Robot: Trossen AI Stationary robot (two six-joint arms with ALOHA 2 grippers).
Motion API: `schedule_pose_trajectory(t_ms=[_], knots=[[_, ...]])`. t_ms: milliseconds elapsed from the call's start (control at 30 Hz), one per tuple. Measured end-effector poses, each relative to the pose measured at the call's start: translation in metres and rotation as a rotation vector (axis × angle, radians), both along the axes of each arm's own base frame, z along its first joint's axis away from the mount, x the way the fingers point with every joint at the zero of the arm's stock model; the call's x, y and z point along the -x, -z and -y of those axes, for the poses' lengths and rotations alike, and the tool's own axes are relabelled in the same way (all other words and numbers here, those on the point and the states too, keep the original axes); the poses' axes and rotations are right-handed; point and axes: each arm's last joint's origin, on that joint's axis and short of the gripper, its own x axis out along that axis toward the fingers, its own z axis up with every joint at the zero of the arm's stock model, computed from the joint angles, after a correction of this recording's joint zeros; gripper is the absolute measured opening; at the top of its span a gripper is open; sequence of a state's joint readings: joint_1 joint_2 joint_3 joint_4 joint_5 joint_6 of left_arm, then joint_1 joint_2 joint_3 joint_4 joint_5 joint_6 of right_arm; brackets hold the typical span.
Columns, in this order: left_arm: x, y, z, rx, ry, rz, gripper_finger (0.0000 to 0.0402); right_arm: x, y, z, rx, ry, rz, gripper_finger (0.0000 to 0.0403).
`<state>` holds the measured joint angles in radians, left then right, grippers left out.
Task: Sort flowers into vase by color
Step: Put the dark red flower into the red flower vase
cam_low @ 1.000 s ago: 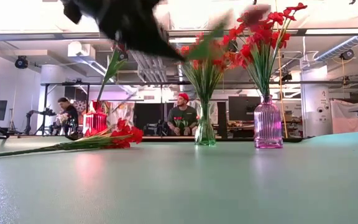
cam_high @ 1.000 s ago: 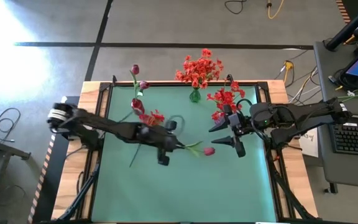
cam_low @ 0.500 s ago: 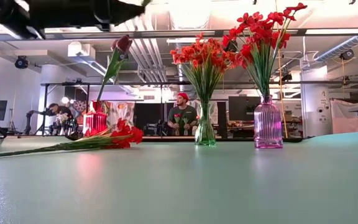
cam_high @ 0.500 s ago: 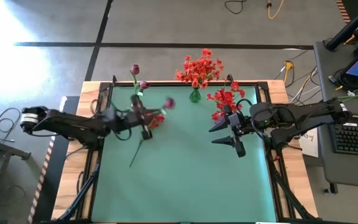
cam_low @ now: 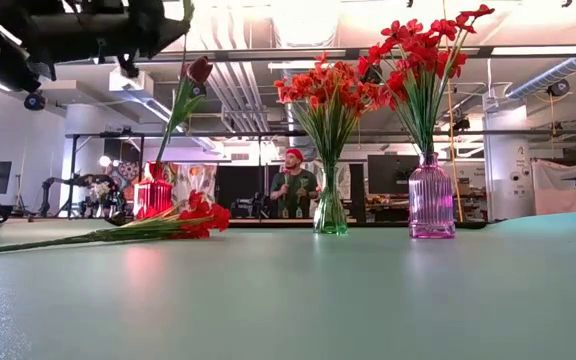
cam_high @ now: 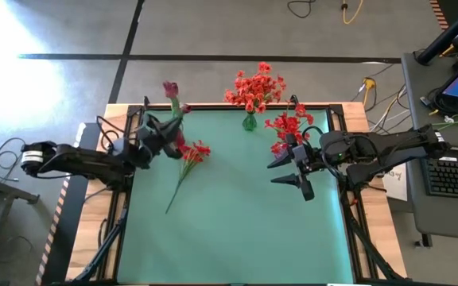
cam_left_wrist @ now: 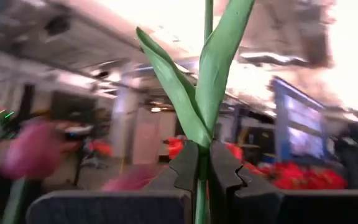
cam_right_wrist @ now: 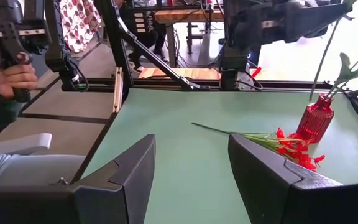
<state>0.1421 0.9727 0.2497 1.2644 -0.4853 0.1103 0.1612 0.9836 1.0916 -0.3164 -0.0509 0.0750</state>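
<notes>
Now left tool [cam_left_wrist: 199,177] pinches magenta tulip stem [cam_left_wrist: 205,93], leaves above.

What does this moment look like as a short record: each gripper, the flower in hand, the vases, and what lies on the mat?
left gripper: shut on the green stem of a dark magenta tulip-like flower, raised near the red ribbed glass vase at the mat's far-left corner
right gripper: open, empty, hovering at the right side
green glass vase: holds orange-red sprays
pink ribbed glass vase: holds red flowers
on the green mat: one bright red flower stem, lying flat
</notes>
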Motion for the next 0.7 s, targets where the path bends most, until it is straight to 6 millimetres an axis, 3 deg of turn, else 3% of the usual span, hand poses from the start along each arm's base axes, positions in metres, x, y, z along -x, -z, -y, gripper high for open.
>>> schedule_pose_trajectory(t_ms=[167,300,400,700], knots=[[0.006,-0.006,-0.001,0.07,-0.016,0.108,0.0,0.0,0.0,0.0,-0.002,0.0,-0.001,0.0194],[0.013,-0.01,-0.003,0.137,-0.126,0.164,0.0,0.0,0.0,0.0,0.0,0.0,0.0,0.0194],[0.018,-0.01,-0.004,0.173,-0.234,0.164,0.0,0.0,0.0,0.0,0.006,-0.002,0.001,0.0194],[0.021,-0.012,-0.005,0.137,-0.317,0.111,0.0,0.0,0.0,0.0,0.008,-0.002,0.001,0.0194]])
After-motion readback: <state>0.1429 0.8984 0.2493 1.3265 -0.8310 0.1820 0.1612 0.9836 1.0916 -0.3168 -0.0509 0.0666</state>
